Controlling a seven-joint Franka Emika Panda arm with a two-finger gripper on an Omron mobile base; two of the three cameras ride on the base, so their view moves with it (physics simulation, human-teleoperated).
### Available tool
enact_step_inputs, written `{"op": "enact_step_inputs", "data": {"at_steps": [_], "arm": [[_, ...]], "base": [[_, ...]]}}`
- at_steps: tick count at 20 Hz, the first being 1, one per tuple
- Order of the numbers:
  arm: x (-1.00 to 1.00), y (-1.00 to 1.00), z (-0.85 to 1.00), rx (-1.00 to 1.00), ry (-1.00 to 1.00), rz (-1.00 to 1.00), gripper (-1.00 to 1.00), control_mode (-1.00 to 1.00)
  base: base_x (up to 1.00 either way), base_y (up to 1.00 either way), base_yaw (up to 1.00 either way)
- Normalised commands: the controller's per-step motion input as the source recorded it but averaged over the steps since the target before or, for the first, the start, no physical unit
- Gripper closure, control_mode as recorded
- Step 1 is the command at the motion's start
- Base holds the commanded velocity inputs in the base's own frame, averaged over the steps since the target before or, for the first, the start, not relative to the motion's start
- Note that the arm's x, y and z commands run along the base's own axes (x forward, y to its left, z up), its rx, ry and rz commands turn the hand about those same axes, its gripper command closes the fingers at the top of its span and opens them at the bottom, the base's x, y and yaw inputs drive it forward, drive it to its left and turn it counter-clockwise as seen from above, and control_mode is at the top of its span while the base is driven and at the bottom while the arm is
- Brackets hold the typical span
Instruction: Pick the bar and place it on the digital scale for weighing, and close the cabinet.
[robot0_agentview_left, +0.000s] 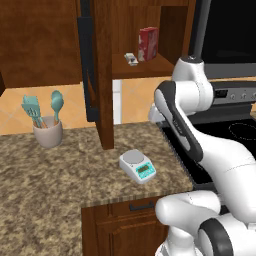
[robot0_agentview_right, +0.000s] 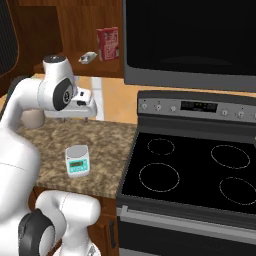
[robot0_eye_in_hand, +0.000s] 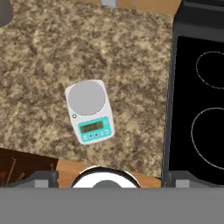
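while the cabinet door (robot0_agentview_left: 95, 70) stands swung open, its long black handle (robot0_agentview_left: 86, 60) facing us edge-on in the left base view, we see the bar (robot0_agentview_left: 131, 58) lying flat on the cabinet shelf (robot0_agentview_left: 145, 67), just beside the taller red box (robot0_agentview_left: 148, 43). in the right base view the same bar (robot0_agentview_right: 88, 57) sits to the left of the red box (robot0_agentview_right: 108, 43), the two close but apart.

the digital scale (robot0_agentview_left: 137, 166) rests on the speckled granite counter (robot0_agentview_left: 50, 175), near the counter's front edge and not far from the stove (robot0_agentview_right: 195, 170). its round silver plate is bare, with the teal display toward the front. in the hand view we look straight down on the scale (robot0_eye_in_hand: 89, 111), with the black cooktop (robot0_eye_in_hand: 197, 96) off to the right.

our gripper (robot0_eye_in_hand: 107, 179) hangs above the counter, well above the scale, with its two dark finger tips (robot0_eye_in_hand: 43, 178) spread wide at either side of the hand view and nothing between them.

a pale cup holding teal utensils (robot0_agentview_left: 46, 122) stands far back on the counter at the left, well apart from the scale.
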Motion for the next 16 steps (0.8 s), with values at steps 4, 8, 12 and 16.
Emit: {"op": "enact_step_inputs", "data": {"at_steps": [4, 8, 12, 16], "arm": [[-0.50, 0.11, 0.24, 0.00, -0.23, 0.07, -1.00, -1.00], [-0.47, 0.10, 0.58, 0.00, -0.20, 0.02, -1.00, -1.00], [-0.26, 0.02, 0.65, 0.00, -0.16, 0.00, -1.00, -1.00], [-0.02, 0.09, 0.69, 0.00, -0.06, 0.00, -1.00, -1.00]], "base": [[0.00, 0.00, 0.00], [0.00, 0.00, 0.00], [0.00, 0.00, 0.00], [0.00, 0.00, 0.00]]}}
